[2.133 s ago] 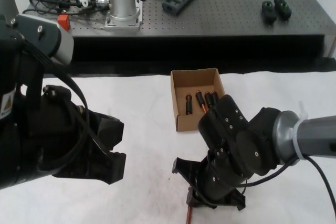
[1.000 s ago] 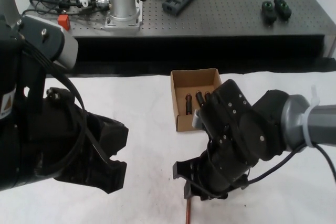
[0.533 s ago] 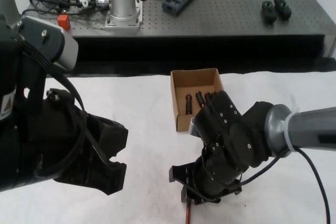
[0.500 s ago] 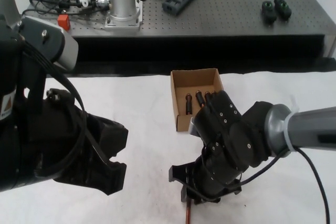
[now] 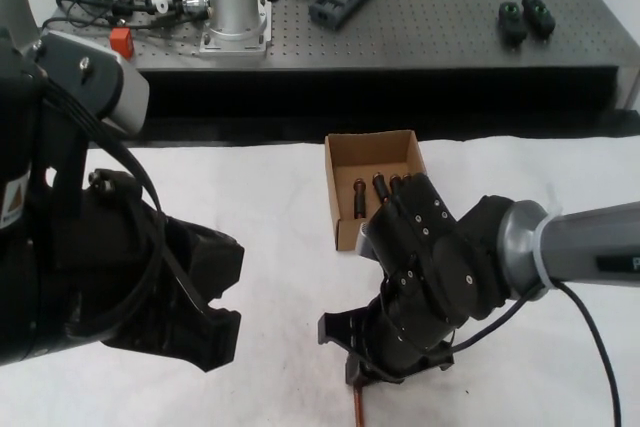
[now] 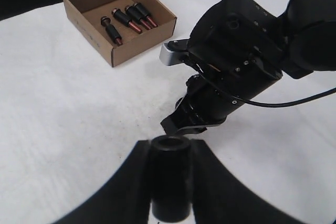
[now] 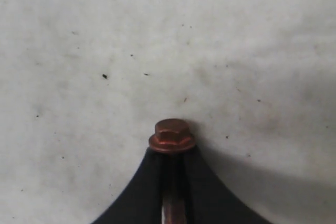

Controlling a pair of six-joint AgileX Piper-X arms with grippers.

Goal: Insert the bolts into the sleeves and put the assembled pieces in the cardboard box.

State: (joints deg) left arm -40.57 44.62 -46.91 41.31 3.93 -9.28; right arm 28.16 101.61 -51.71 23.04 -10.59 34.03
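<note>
Two arms over a table (image 5: 270, 207) spread with white cloth. Largest, at the near left: the left arm, a dark bulk high over the cloth. Ends in the left gripper (image 6: 170, 148), jaws closed on a black sleeve (image 6: 169, 182).

Next in size, near and right of centre: the right arm, wrist bent down toward the cloth. Ends in the right gripper (image 7: 172, 156), jaws narrow, pinching the shank of a copper-coloured bolt (image 7: 172, 134).

Farther back, just beyond the right arm: the cardboard box (image 6: 144, 43), open-topped, resting on the cloth. Holds four assembled pieces (image 6: 128, 19), laid side by side on its floor, each a dark sleeve with a copper end showing.

Smaller again: the sleeve, seated between the left jaws, open end pointing out past the fingertips toward the right arm.

Smallest: the bolt, hexagonal flanged head just past the right fingertips, close over the cloth. Cannot tell whether head and cloth touch. Well apart from the sleeve and from the box.
</note>
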